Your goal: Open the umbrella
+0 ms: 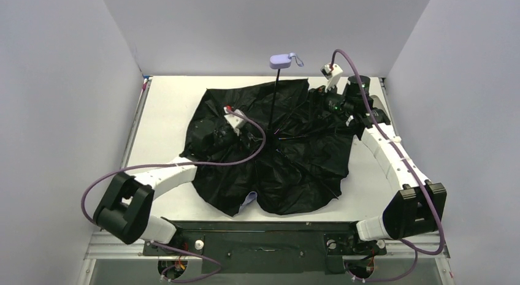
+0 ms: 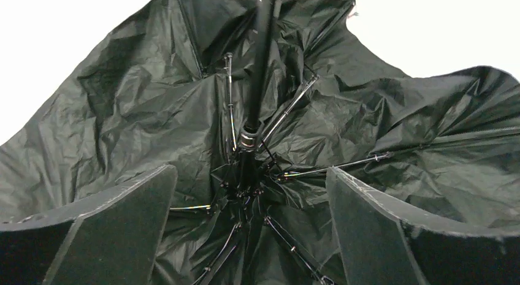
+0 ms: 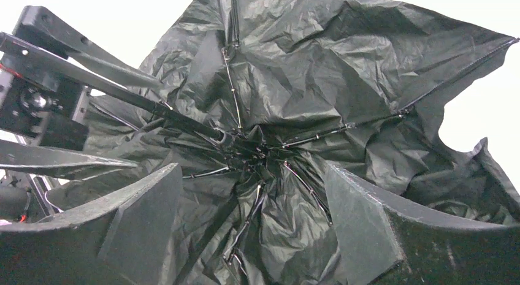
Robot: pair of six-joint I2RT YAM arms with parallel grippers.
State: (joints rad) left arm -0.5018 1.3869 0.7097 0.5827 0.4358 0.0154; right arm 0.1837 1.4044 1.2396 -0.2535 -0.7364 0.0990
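Tools both stood wide and empty: the left tool (image 1: 228, 133) hovered over the spread black canopy (image 1: 294, 174), just beside the hub, and the right tool (image 1: 324, 102) at its far right edge. The umbrella (image 1: 270, 150) lay canopy-down on the counter (image 1: 165, 107), its shaft (image 1: 274, 98) rising upright to the handle (image 1: 281, 60). The left arm was nearer the shaft. Whether the ribs had locked was hard to make out among the crumpled folds.
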